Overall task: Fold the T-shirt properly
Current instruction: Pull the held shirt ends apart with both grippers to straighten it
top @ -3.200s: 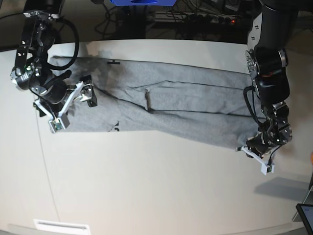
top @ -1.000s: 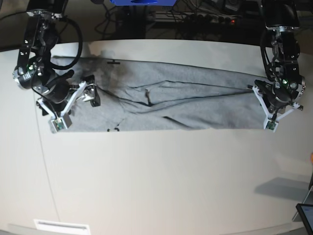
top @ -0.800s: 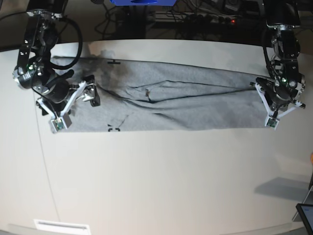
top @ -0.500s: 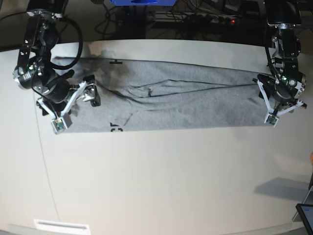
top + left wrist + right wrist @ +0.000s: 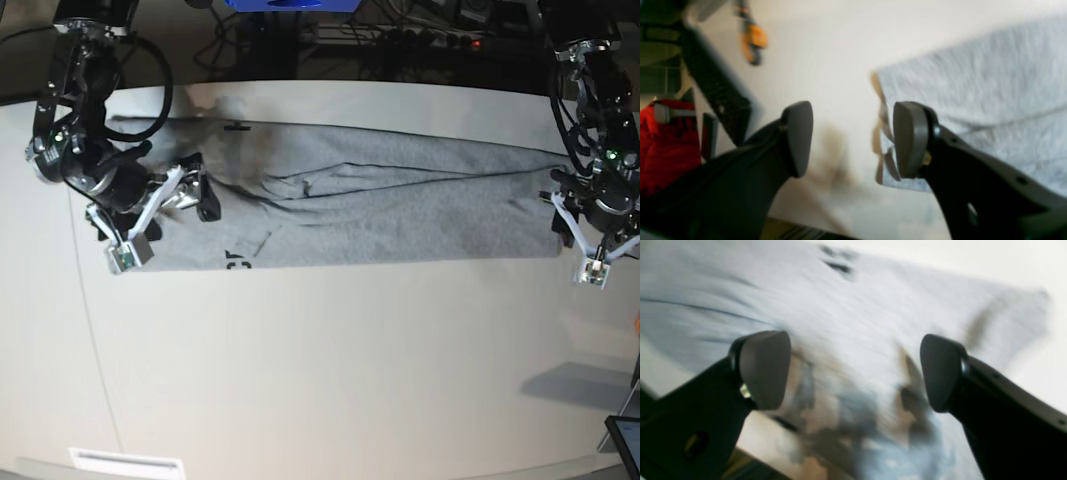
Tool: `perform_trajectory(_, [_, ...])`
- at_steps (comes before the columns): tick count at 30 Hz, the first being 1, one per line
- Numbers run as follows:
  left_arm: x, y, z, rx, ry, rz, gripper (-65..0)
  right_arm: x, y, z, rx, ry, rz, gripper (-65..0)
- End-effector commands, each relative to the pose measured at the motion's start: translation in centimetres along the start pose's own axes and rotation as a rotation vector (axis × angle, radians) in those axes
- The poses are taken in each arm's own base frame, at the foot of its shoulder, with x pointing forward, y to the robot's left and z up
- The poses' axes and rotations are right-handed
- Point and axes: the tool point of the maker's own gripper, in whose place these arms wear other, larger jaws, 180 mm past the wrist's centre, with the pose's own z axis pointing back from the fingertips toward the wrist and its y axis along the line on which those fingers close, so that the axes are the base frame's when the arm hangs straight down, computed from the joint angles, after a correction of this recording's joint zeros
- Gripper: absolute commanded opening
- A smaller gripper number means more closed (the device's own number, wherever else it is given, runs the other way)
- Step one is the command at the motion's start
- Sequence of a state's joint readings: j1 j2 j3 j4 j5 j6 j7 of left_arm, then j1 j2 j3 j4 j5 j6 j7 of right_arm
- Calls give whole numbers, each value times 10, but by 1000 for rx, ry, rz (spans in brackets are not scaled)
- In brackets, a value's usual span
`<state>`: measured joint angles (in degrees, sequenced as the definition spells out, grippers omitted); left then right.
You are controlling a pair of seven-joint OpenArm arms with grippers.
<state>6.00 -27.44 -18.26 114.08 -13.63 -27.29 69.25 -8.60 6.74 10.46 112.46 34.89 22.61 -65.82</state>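
Base view: the T-shirt [image 5: 370, 210] is shown lying on the white table [image 5: 330, 380] as a long, narrow grey band, stretched across the far half of the surface from one arm to the other. A few diagonal creases are seen near its middle, and a fragment of black lettering [image 5: 236, 262] shows at the near edge towards the end under the right arm.

The right gripper [image 5: 165, 215] is seen over that end of the band; in its wrist view the jaws are spread wide, with nothing between the pads [image 5: 765, 368] and the blurred cloth [image 5: 873, 323] passing beneath them. The left gripper [image 5: 585, 235] is placed just beyond the opposite end. In the left wrist view its jaws are likewise parted and empty, one pad [image 5: 908, 138] being close by the edge of the garment [image 5: 973, 83] and the other over bare table [image 5: 826, 50].

The step in hand is judged to be the close of the lengthwise fold, the band having been laid flat with neither gripper holding it. A crosswise fold is judged to remain. For that, one end would have to be pinched through all its layers, lifted clear and carried over towards the other. The central creases may need smoothing first, lest they be folded in.
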Motion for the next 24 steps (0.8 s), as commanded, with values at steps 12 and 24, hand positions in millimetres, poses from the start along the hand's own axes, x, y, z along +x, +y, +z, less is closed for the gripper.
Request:
perform_trajectory(12, [-9,3,9,-32,-40,86,-277,34,27,7,131,-93,120,-70])
perform_trajectory(24, [-31,-53,9,-92,-236,46,-280,-2,38,-7,-14,-197,151,-68])
